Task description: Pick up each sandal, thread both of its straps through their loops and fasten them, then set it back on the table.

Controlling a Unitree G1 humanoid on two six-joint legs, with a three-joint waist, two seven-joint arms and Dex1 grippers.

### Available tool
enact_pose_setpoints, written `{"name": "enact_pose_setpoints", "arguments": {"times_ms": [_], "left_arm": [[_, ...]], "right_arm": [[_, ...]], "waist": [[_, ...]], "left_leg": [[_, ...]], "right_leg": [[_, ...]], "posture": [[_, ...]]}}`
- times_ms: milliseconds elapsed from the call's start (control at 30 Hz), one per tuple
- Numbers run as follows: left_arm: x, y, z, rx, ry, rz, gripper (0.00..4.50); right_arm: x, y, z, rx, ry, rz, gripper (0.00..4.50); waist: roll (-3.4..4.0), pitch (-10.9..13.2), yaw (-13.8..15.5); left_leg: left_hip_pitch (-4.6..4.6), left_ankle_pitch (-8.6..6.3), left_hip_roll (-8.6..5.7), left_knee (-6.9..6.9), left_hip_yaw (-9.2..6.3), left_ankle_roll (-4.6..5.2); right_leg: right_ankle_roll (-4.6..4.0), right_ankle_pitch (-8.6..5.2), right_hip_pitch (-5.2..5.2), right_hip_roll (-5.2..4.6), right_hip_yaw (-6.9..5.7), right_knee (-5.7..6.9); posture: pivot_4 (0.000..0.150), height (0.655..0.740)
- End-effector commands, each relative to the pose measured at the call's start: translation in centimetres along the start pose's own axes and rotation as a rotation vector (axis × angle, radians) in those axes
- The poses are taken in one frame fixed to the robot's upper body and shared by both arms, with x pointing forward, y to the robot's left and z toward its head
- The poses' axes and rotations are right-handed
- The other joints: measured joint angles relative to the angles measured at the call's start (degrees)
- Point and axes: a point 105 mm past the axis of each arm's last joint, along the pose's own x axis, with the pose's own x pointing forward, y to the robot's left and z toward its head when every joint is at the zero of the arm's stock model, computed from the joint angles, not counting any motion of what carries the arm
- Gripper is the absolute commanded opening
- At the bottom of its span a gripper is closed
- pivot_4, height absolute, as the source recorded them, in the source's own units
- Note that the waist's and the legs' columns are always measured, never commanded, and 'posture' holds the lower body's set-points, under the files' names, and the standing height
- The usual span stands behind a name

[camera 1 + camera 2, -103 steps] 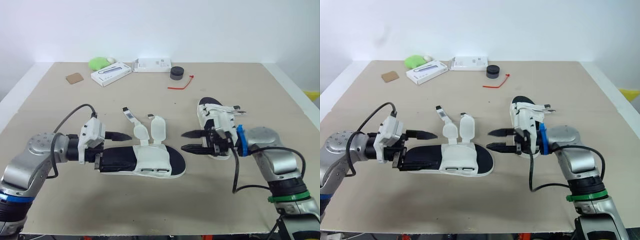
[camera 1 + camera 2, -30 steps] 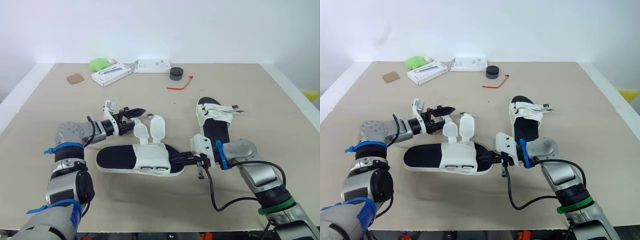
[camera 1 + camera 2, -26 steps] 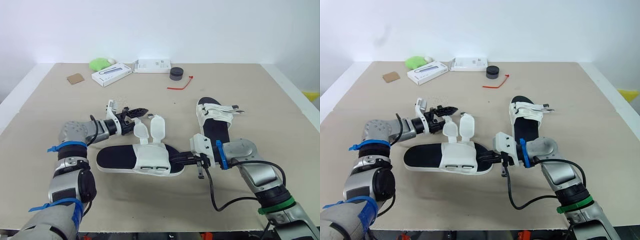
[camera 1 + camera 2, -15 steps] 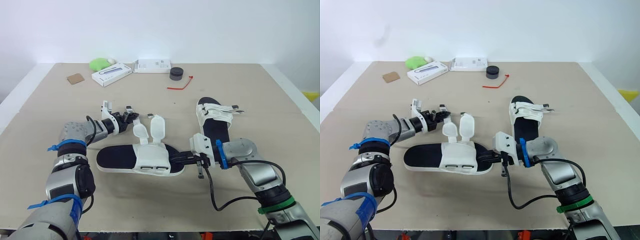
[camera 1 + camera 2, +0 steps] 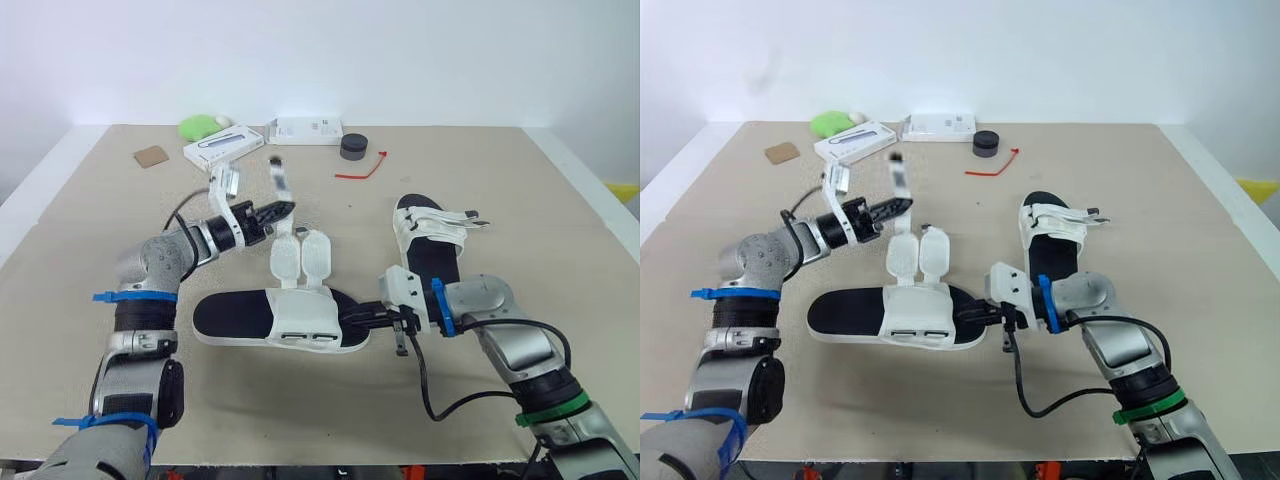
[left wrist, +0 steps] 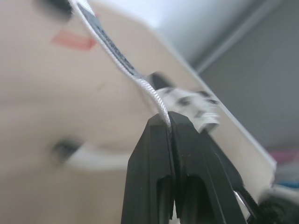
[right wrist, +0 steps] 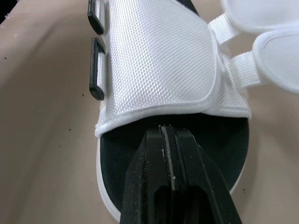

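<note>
Along the far edge of the table (image 5: 480, 180) sit a green lump (image 5: 200, 126), a long white box (image 5: 223, 147), a second white box (image 5: 307, 130), a black disc (image 5: 352, 147), a red tie (image 5: 362, 167) and a scrap of cardboard (image 5: 149, 156), all well apart from the arms. The fastened sandal (image 5: 428, 240) lies on the robot's right, just beyond the right forearm, its straps closed across the footbed. The open sandal (image 5: 240, 315) lies lengthwise near the front of the table between the two arms, and nothing stands between it and either gripper. The right gripper (image 5: 362, 319) meets its end from the right, fingers pressed together on top of the sole; the wrist view shows the white mesh upper just ahead, with the two black loops (image 7: 96, 70) on its side standing empty. The two oval strap pads (image 5: 316, 255) stand up from the far side of the upper. The left gripper (image 6: 167, 119) is above and beyond them, clear of the table, fingers pinched on the thin strap (image 6: 112, 51), which rises from the fingertips at a tilt. The strap's free end is hard to make out in the head views, and its run down to the pad cannot be followed. The right fingertips are in plain view on top of the sole.
</note>
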Motion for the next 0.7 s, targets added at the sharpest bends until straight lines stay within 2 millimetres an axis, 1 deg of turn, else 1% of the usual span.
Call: {"name": "enact_pose_setpoints", "arguments": {"times_ms": [33,67,100,133,167,233,300,433,500,567,700], "left_arm": [[-1.5,-4.0,-0.9,0.484,0.073,-0.13,0.07],[-1.9,-4.8,-1.5,0.572,0.093,-0.166,0.07],[-2.4,-5.2,-2.1,0.625,0.112,-0.179,0.07],[-3.0,-5.8,-3.0,0.739,0.141,-0.224,0.07],[-3.6,-6.3,-3.6,0.809,0.156,-0.252,0.07],[-4.4,-7.0,-4.8,0.97,0.181,-0.32,0.07],[-5.0,-7.3,-5.5,1.084,0.18,-0.358,0.07],[-5.9,-7.7,-6.3,1.239,0.141,-0.412,0.07],[-6.5,-8.2,-6.6,1.373,0.097,-0.458,0.07],[-6.9,-8.5,-6.8,1.45,0.066,-0.485,0.07],[-7.9,-8.2,-7.6,1.534,0.062,-0.533,0.07]], "right_arm": [[0.0,0.1,0.9,-0.044,-0.011,0.019,0.0],[0.0,0.2,0.9,-0.045,-0.01,0.02,0.0],[0.0,0.2,0.9,-0.044,-0.01,0.021,0.0],[0.0,0.2,0.8,-0.044,-0.009,0.023,0.0],[0.0,0.2,0.8,-0.044,-0.009,0.024,0.0],[0.0,0.2,0.8,-0.043,-0.009,0.026,0.0],[0.1,0.2,0.8,-0.045,-0.008,0.03,0.0],[0.2,0.2,0.8,-0.046,-0.009,0.036,0.0],[0.3,0.2,0.8,-0.046,-0.009,0.039,0.0],[0.3,0.2,0.7,-0.047,-0.008,0.042,0.0],[0.3,0.3,0.7,-0.048,-0.008,0.047,0.0]], "waist": [[0.0,0.0,-0.1],[0.0,0.0,-0.2],[0.0,0.0,-0.3],[0.0,0.0,-0.2],[-0.01,0.0,0.0],[-0.01,0.0,0.1],[-0.01,0.0,0.1],[-0.01,0.0,0.1],[-0.01,0.0,0.2],[-0.01,0.0,0.2],[-0.01,0.0,0.1]], "left_leg": [[0.01,0.0,0.02,-0.02,0.02,0.0],[0.02,0.0,0.02,-0.02,0.02,0.0],[0.02,0.0,0.03,-0.02,0.01,0.0],[0.03,0.0,0.08,-0.03,0.05,0.0],[0.03,0.01,0.09,-0.03,0.06,0.01],[0.01,0.07,0.09,-0.03,0.08,0.11],[0.04,0.11,0.09,-0.03,0.16,0.18],[0.06,0.19,0.08,-0.02,0.32,0.33],[0.08,0.2,0.1,-0.02,0.41,0.34],[0.1,0.19,0.11,-0.02,0.47,0.36],[0.12,0.17,0.14,-0.02,0.53,0.39]], "right_leg": [[0.0,0.0,0.0,0.04,0.03,-0.01],[0.0,0.0,0.01,0.05,0.03,-0.01],[0.0,0.0,0.0,0.08,0.05,-0.01],[-0.03,-0.03,0.01,0.15,0.11,-0.03],[-0.05,-0.04,0.01,0.17,0.13,-0.05],[0.13,-0.15,0.06,0.19,0.14,-0.16],[0.32,-0.21,0.09,0.17,0.17,-0.18],[0.41,-0.09,0.11,0.13,0.27,-0.24],[0.44,-0.04,0.1,0.13,0.32,-0.26],[0.44,-0.03,0.1,0.13,0.35,-0.27],[0.44,-0.02,0.1,0.14,0.37,-0.28]], "posture": [[0.15,0.74],[0.15,0.74],[0.15,0.74],[0.15,0.74],[0.15,0.74],[0.15,0.74],[0.15,0.74],[0.15,0.74],[0.15,0.74],[0.15,0.74],[0.15,0.74]]}}
